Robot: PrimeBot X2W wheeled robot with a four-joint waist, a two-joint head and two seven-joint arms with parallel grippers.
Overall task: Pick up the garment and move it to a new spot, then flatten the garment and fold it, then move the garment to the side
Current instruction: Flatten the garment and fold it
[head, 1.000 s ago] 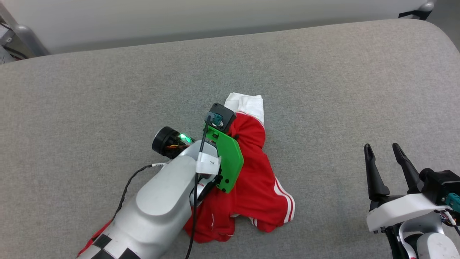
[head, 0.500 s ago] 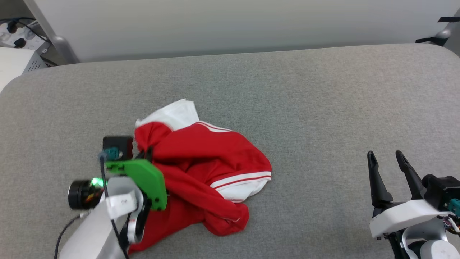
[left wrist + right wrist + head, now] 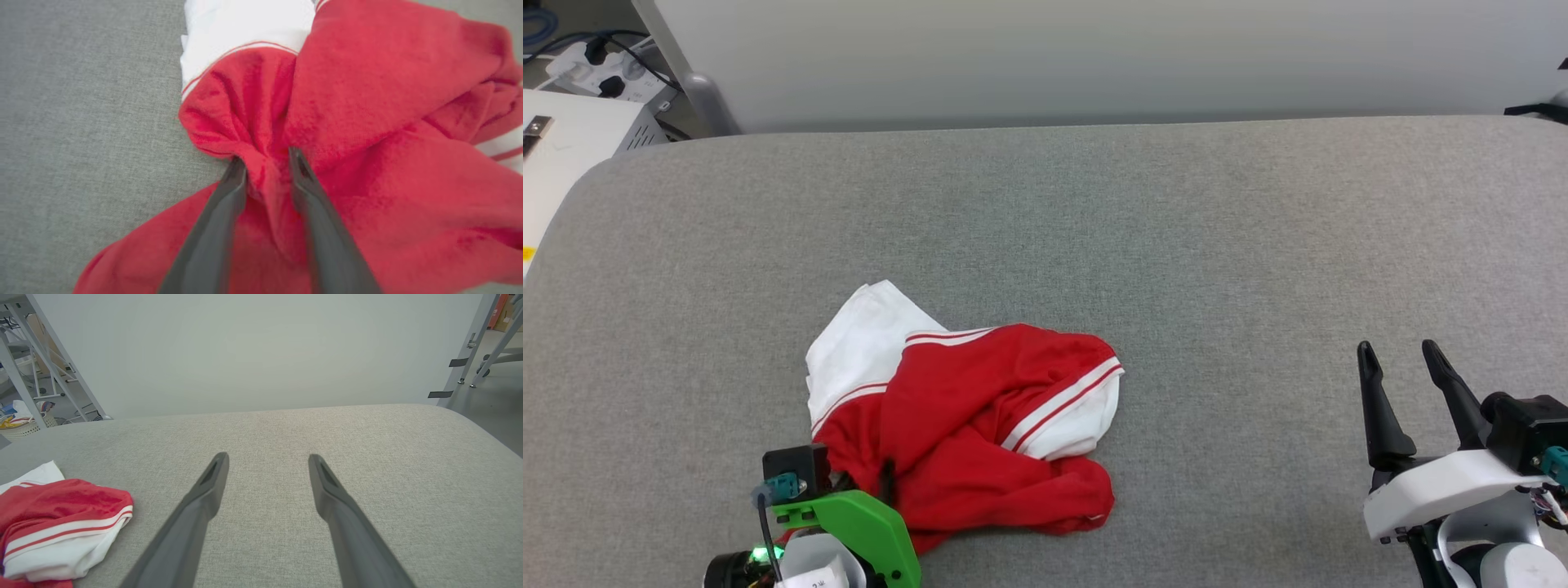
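The garment (image 3: 980, 425), red with white striped sleeves, lies crumpled on the grey padded table (image 3: 1176, 245), left of centre near the front. My left gripper (image 3: 870, 482) sits at its near-left edge. In the left wrist view the left gripper (image 3: 267, 159) has its fingers parted, and a bunched fold of the red garment (image 3: 367, 102) lies between the tips. My right gripper (image 3: 1396, 351) stands open over bare table at the front right, well away from the cloth. The right wrist view shows the right gripper (image 3: 267, 457) empty, with the garment (image 3: 53, 514) at its lower left.
A white box (image 3: 572, 122) with cables stands off the table's far-left corner. Metal frame legs (image 3: 24, 384) and a basket (image 3: 20, 426) stand on the floor to the left. A pale wall runs behind the table.
The head camera has shifted. My left arm has dragged the garment toward the front left, and its fingers have parted from the pinch. The right gripper has stayed put.
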